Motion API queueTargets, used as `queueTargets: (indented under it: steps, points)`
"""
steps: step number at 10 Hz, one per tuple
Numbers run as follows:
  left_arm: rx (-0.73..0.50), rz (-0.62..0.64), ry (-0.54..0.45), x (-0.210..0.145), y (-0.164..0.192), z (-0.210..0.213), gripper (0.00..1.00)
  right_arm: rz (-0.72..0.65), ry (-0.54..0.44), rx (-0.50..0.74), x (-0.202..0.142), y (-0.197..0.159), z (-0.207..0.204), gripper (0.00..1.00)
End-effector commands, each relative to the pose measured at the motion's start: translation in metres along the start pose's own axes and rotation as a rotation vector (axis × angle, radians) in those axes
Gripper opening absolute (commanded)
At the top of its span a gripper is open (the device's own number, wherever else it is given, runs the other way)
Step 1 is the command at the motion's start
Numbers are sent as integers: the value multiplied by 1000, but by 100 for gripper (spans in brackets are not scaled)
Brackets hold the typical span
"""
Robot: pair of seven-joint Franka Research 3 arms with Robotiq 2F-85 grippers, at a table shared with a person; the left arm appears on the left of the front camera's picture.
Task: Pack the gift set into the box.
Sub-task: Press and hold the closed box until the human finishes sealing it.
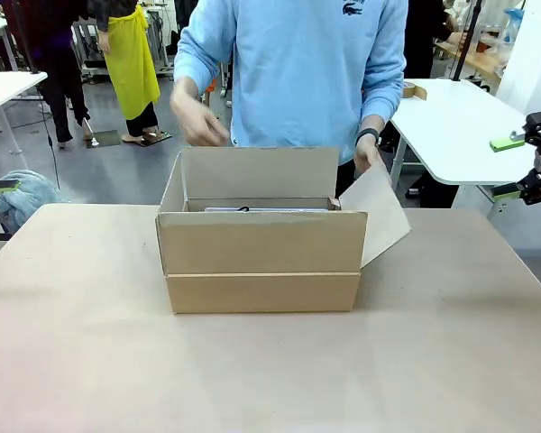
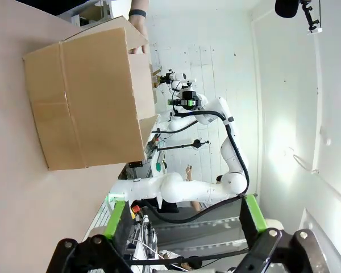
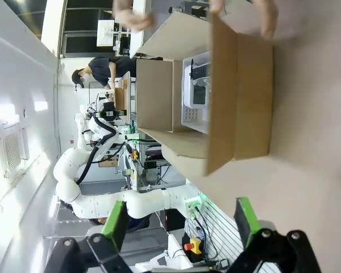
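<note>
A clash with the person was judged the chief hazard. One hand [image 1: 368,155] was holding the splayed right end flap and the other hand [image 1: 198,126] was hovering by the far left corner, so either arm brought in over the flaps could have struck them. The box [image 1: 261,262] looked light and unanchored, so a push on a single flap would probably have slid or turned it rather than folded the flap. An end flap could also have been trapped outside if the long flaps were closed first.

The box stood at the middle of the table [image 1: 72,361], mouth upward. Its long axis was laid across from the robot's left to its right, parallel to the near edge. The near flap was standing up above the front wall and the far flap stood upright. A white gift set [image 3: 196,94] was seen lying low inside.

The left jaws, with their green pads [image 2: 115,219], and the right jaws were spread and empty, well apart from the box at either side.
</note>
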State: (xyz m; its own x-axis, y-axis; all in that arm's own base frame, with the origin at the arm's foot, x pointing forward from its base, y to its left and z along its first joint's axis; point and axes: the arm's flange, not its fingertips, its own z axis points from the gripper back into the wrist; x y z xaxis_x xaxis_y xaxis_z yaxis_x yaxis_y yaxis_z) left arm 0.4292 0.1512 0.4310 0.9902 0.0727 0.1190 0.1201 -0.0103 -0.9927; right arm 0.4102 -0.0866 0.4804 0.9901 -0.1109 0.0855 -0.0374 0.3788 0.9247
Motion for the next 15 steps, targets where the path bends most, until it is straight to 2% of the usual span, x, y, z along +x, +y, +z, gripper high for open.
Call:
queueTargets:
  steps: [1, 15]
  points:
    - [9, -11, 4, -3, 0, 1, 100, -14, 0, -16, -1, 1, 0, 100]
    - [9, -11, 4, -3, 0, 1, 100, -14, 0, -16, -1, 1, 0, 100]
